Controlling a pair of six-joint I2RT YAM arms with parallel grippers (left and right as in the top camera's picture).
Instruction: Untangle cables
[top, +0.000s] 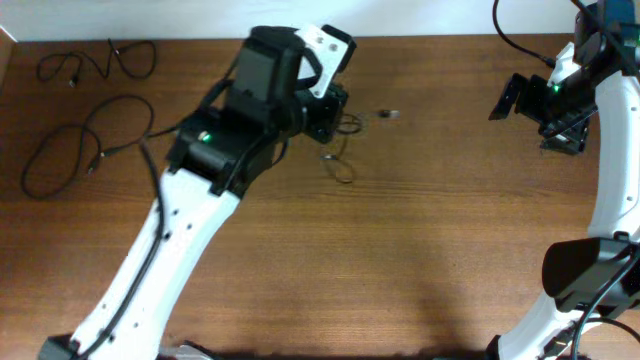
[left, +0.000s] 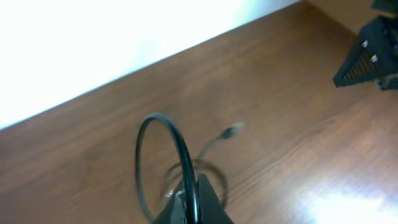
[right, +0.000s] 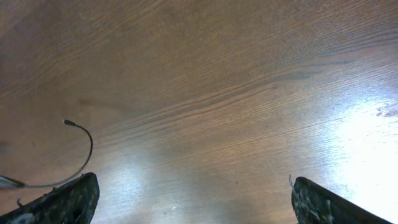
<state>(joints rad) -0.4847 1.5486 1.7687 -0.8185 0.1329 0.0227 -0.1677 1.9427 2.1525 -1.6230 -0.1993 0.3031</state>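
Observation:
My left gripper is shut on a thin black cable at the back middle of the table. In the left wrist view the fingers pinch the cable's loop, and its silvery plug hangs beyond, above the wood; the plug also shows overhead. Two more cables lie apart at the far left: a small one by the back edge and a large loose loop. My right gripper is open and empty at the right, its fingers spread wide. A thin cable end shows at its left.
The wooden table has a white wall along its back edge. The thicker black arm cables run at the back right. My right gripper also shows in the left wrist view.

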